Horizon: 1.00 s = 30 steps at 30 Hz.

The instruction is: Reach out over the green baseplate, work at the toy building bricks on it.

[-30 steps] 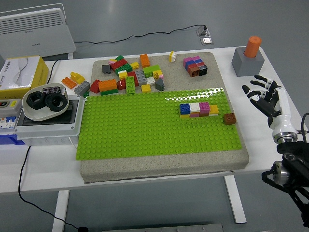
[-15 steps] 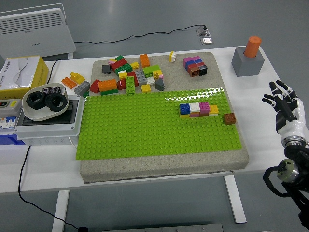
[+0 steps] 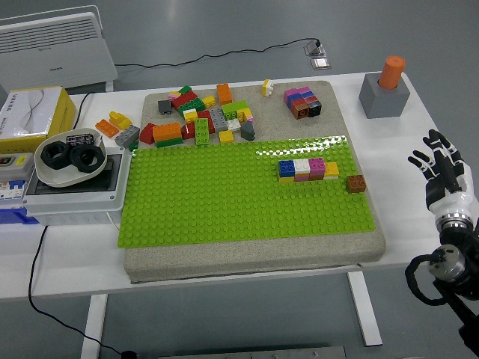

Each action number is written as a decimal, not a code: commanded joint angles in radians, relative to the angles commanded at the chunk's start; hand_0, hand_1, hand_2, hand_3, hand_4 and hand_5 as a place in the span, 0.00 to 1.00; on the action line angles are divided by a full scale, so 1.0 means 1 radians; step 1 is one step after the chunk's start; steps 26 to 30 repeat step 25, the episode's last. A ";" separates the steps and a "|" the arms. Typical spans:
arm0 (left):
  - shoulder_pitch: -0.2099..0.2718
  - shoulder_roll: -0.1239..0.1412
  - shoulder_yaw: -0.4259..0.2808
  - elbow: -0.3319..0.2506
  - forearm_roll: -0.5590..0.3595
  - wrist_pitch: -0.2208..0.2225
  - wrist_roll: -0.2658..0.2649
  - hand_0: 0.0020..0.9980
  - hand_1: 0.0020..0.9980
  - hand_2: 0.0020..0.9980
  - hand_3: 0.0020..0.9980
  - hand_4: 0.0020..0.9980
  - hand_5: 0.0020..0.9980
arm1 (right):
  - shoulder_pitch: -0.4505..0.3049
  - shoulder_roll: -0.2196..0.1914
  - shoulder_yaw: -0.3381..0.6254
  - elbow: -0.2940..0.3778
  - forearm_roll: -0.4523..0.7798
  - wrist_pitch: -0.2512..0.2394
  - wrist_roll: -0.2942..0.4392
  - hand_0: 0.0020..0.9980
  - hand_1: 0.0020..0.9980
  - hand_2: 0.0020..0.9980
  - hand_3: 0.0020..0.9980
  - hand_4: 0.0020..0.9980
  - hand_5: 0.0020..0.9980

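Note:
The green baseplate (image 3: 224, 198) lies on a grey foam pad in the middle of the table. On its right part stands a short row of bricks (image 3: 307, 169): blue, white, pink and yellow. A brown brick (image 3: 355, 183) sits alone just right of that row, at the plate's edge. Behind the plate lies a loose heap of mixed bricks (image 3: 198, 120) and a small stacked block (image 3: 302, 102). My right hand (image 3: 443, 168) hovers over the table's right edge, fingers spread, holding nothing, well right of the plate. No left arm shows.
A grey block with an orange cylinder (image 3: 385, 90) stands at the back right. At the left are a white bowl with black rings (image 3: 69, 157) on a grey box, a yellow box (image 3: 31, 112) and a black cable (image 3: 34, 254) hanging over the front edge.
My right hand has drawn back to the right and slightly down, at the table's right side, and now sits over its edge. The bricks have not moved.

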 joint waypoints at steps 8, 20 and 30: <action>0.001 0.003 -0.005 0.000 -0.010 0.002 -0.001 0.73 0.38 0.34 0.50 0.26 0.00 | -0.007 0.002 0.018 -0.004 0.010 -0.003 -0.002 0.46 0.41 0.59 0.62 0.85 0.30; -0.005 0.009 -0.010 0.000 -0.015 0.004 0.002 0.73 0.38 0.35 0.50 0.26 0.00 | -0.005 0.008 0.004 -0.020 0.006 -0.011 -0.010 0.47 0.41 0.58 0.62 0.84 0.31; -0.012 0.023 -0.009 0.000 -0.017 0.002 0.004 0.73 0.38 0.35 0.50 0.26 0.00 | -0.001 0.011 0.004 -0.021 -0.007 -0.023 -0.018 0.47 0.41 0.58 0.62 0.82 0.32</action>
